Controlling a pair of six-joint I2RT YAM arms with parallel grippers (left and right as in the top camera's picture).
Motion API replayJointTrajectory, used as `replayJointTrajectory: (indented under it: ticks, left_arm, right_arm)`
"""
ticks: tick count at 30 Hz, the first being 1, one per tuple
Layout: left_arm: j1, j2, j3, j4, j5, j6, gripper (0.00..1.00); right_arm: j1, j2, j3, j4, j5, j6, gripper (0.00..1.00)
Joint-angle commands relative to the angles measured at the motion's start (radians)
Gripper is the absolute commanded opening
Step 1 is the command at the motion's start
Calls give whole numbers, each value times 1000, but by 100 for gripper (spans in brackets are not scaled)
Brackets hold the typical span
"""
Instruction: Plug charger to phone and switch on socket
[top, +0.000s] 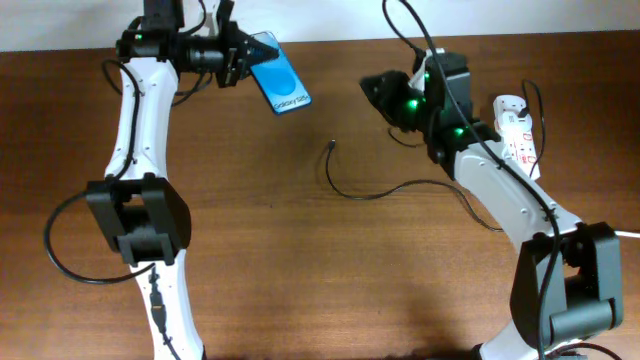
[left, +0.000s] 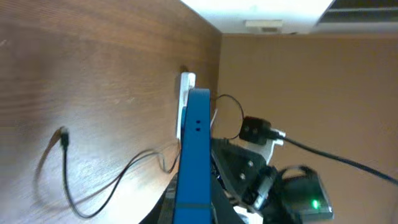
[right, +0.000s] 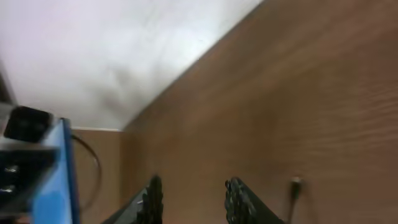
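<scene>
My left gripper (top: 238, 57) is shut on the phone (top: 280, 82), holding it off the table at the back left with its blue screen up. In the left wrist view the phone (left: 196, 146) shows edge-on, rising from between the jaws. The charger (top: 372, 194) lies loose on the table, its plug tip (top: 331, 146) pointing toward the back and touching nothing. My right gripper (top: 374, 90) hovers open and empty to the right of the phone, above and behind the plug tip (right: 296, 183). The white socket (top: 516, 128) lies at the far right beside the right arm.
The socket's thick white cord (top: 628, 232) runs off the right edge. A black robot cable (top: 70, 262) loops beside the left arm's base. The right arm's body (left: 273, 177) fills the lower right of the left wrist view, close behind the phone.
</scene>
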Motion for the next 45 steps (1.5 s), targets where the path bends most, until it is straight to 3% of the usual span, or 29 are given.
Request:
replayJointTrajectory:
  ticks: [1,6,22,31,45]
  left_arm:
    - [25,-5,16,-34,103,180,0]
    - [64,-5,16,-42,272,229,0]
    - [62,-5,-230,-48,268,352,0]
    - [62,-5,-232,-51,272,374,0]
    - [62,-5,-232,-52,273,355,0]
  right_arm:
    - [23,19,-2,-100,-36,-208,35]
    - [34,130,-1,-150,-107,-204,32]
    - [108,247,-1,-132,-81,-177,31]
    - [143,330,-2,-55,-65,-71,29]
    - [162,373,-1,35,-17,-37,26]
